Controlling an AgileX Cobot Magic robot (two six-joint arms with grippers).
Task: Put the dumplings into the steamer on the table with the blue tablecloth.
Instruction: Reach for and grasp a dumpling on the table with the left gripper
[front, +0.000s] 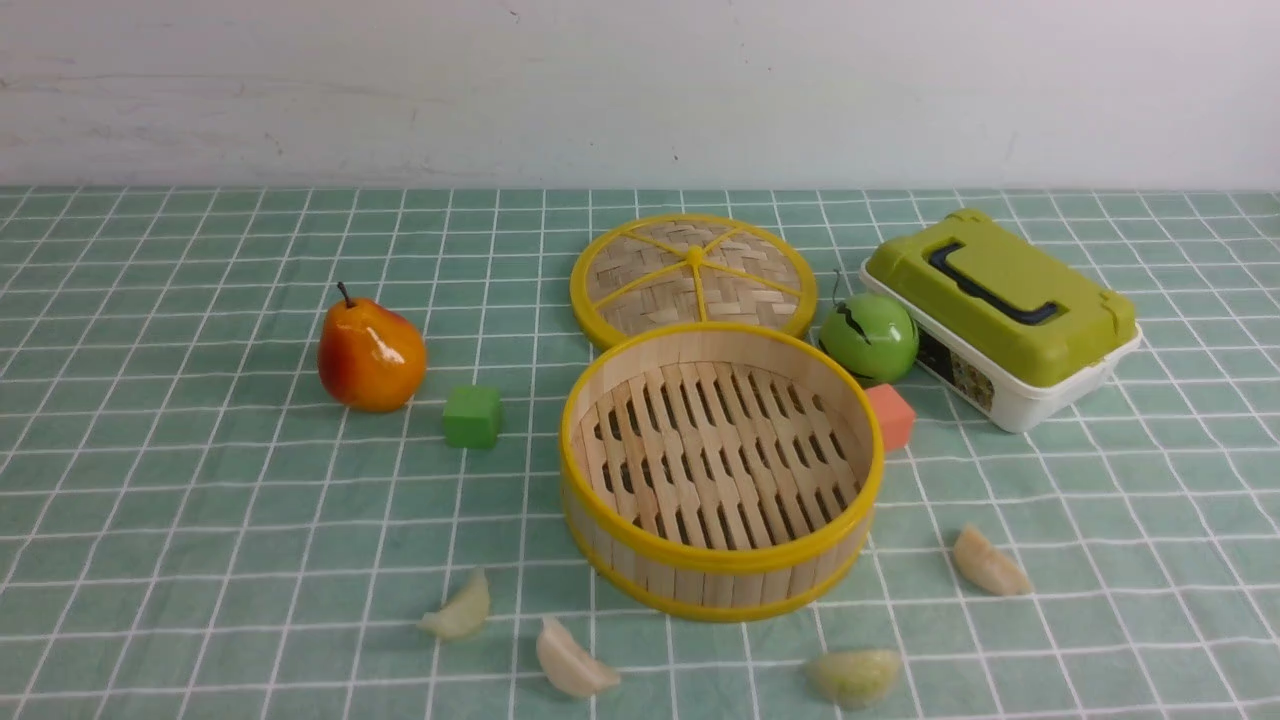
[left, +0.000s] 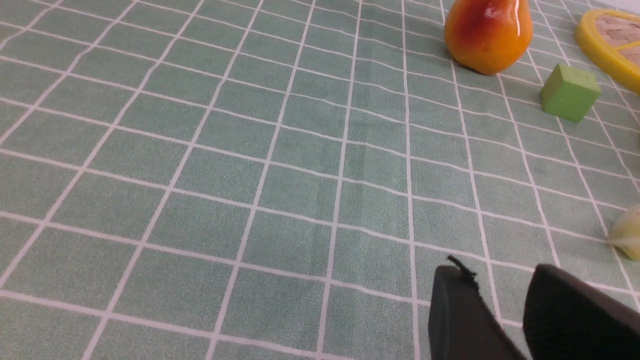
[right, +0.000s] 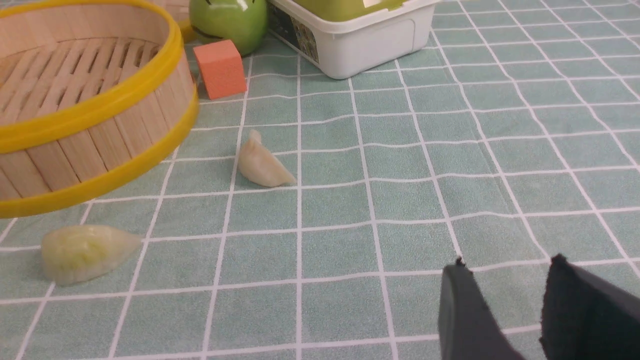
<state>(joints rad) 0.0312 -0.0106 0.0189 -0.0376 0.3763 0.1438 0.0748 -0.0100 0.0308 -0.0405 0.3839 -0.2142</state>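
Crowding the steamer (front: 700, 585) at the front view's centre are one lid (front: 694, 275) behind it, one green apple (front: 868, 337) and one orange cube (front: 890, 415) at its right, one box (front: 1000, 310) upper right, one green cube (front: 472, 416) and one pear (front: 371, 355) left. Four dumplings (front: 573, 660) lie on the table with the blue tablecloth (front: 200, 480), two lower left, two lower right, none inside. Only the wrist views show the left gripper (left: 497, 272) and right gripper (right: 507, 262), each with fingers apart, holding nothing
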